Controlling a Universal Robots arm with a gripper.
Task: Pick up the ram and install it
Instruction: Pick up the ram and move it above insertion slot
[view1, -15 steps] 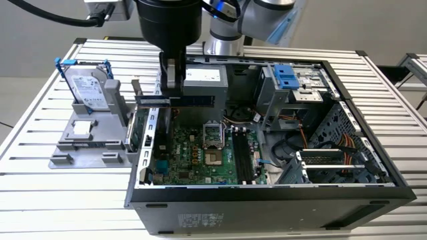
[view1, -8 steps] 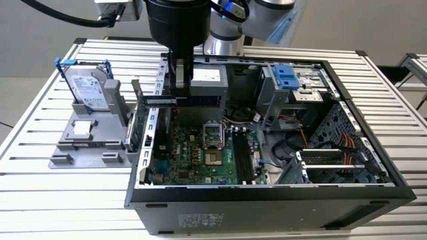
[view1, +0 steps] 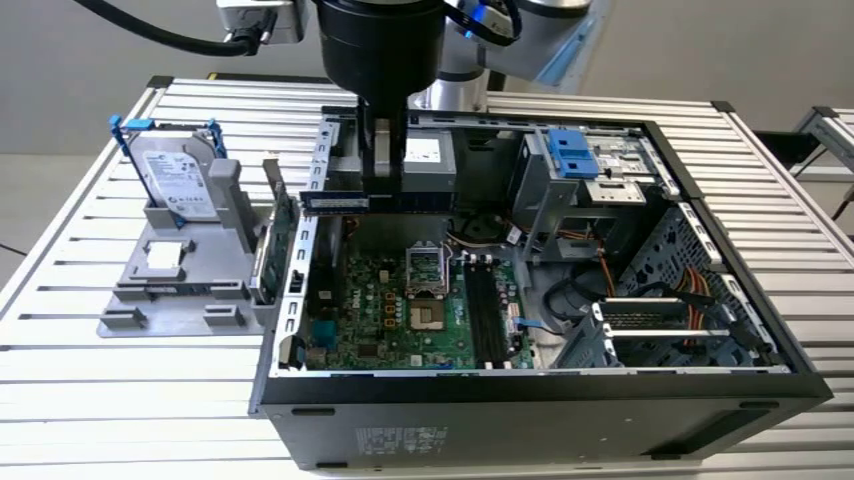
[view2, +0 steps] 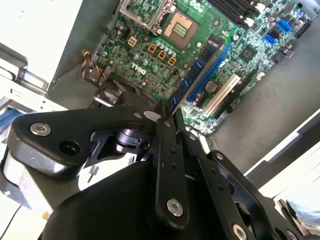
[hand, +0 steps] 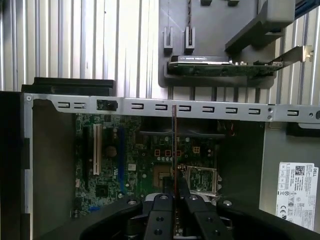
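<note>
Ram (hand: 174, 142) hangs edge-on, grasped near its middle by the clenched fingers of the gripper (hand: 174, 192), above the green motherboard (hand: 145, 160) in the open computer case (view1: 534, 420). In the exterior view it is held level, clear of the board. Past the case wall, on the exterior view's left, a grey holder (view1: 174, 290) on the slatted table (view1: 80, 400) carries a green card (view1: 274, 250) and a hard drive (view1: 180, 175).
</note>
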